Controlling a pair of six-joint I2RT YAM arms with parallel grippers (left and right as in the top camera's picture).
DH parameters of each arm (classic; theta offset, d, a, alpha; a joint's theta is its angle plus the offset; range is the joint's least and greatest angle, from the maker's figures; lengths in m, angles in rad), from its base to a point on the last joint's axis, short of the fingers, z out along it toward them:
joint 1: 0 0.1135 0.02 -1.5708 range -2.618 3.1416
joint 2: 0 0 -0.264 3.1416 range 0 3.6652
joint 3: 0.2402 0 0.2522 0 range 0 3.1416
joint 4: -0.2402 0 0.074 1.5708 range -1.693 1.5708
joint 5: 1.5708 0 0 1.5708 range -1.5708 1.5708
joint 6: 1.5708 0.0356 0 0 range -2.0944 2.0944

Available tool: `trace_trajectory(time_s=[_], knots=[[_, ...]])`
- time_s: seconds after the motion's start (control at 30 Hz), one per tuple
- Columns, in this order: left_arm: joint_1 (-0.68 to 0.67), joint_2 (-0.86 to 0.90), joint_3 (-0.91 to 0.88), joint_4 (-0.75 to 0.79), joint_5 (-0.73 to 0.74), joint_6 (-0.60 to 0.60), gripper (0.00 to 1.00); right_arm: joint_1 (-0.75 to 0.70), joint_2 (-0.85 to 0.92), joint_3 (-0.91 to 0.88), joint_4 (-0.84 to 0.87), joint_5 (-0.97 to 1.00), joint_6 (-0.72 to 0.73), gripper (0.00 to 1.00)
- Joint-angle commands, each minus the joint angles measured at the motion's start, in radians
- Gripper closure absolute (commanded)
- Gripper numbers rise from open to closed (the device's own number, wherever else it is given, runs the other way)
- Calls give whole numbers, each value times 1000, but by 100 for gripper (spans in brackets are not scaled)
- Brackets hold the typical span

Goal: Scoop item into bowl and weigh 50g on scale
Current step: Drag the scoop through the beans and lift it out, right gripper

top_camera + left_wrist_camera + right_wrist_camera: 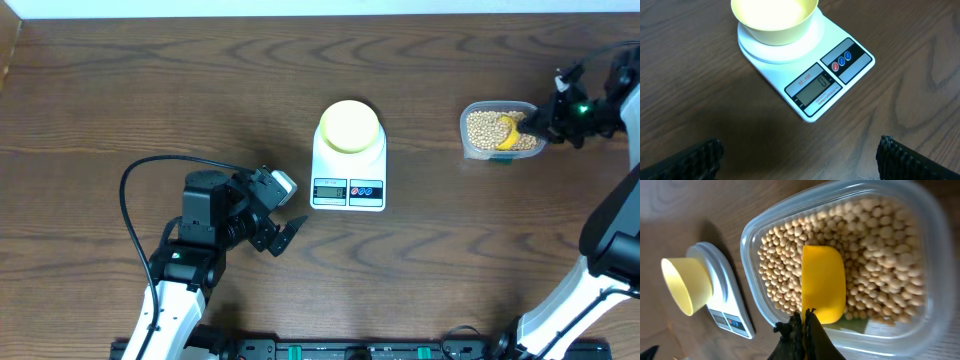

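The pale yellow-green bowl [349, 125] stands empty on the white scale [349, 178] at the table's middle; both show in the left wrist view, bowl [774, 20] and scale [827, 85], whose display reads 0. The tan beans [487, 128] fill a clear tub [500, 153] at the right. My right gripper [535, 122] is shut on the handle of a yellow scoop [510, 132], whose bowl lies in the beans [880, 260]; the scoop [822, 282] and fingers [804, 317] show in the right wrist view. My left gripper [287, 232] is open and empty, raised, left of the scale's front.
The clear tub's rim [752, 275] surrounds the scoop. The scale and bowl [685, 285] lie to the tub's left in the right wrist view. A black cable [140, 175] loops at the left arm. The table's far edge runs along the top.
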Motion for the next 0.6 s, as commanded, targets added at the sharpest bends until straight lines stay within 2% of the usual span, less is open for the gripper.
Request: trace_trajectory(time_s=[0.0,0.3,0.57], knots=[[4,-8,10,0,-9,-2,1,-41,7,0,-1,-88,-17,99],[4,-8,10,0,-9,-2,1,-125,7,0,4,-238,-46,99],[4,-8,10,0,-9,-2,1,-142,7,0,1,-272,-70,99]])
